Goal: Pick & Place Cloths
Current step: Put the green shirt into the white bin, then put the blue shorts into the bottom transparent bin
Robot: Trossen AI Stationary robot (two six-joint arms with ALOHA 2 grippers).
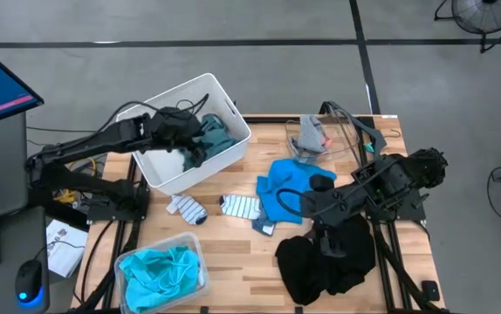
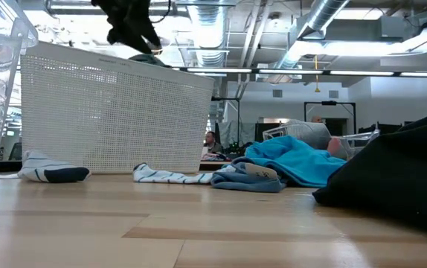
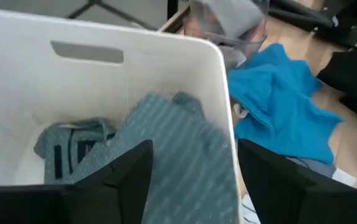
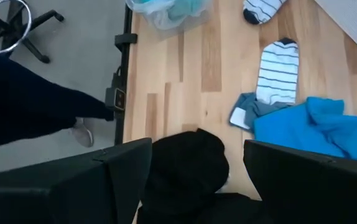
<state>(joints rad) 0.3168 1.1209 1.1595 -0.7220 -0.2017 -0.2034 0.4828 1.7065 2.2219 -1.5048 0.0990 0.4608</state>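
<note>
The bench is carrying everything, with 2 arms reaching over it. The black clothes are lying heaped at its near right corner, and the right gripper is hovering high above them with its fingers standing wide and holding nothing. The white bin is sitting at the back left; a teal-grey shirt is lying inside it, and the left gripper is hanging over that shirt with its fingers parted and empty. A blue shirt is sprawling mid-bench beside the black heap. A clear tub at the near left is holding a turquoise shirt. A second tub at the back right is holding a grey cloth. A striped sock and a white-and-navy sock are lying in front of the bin.
</note>
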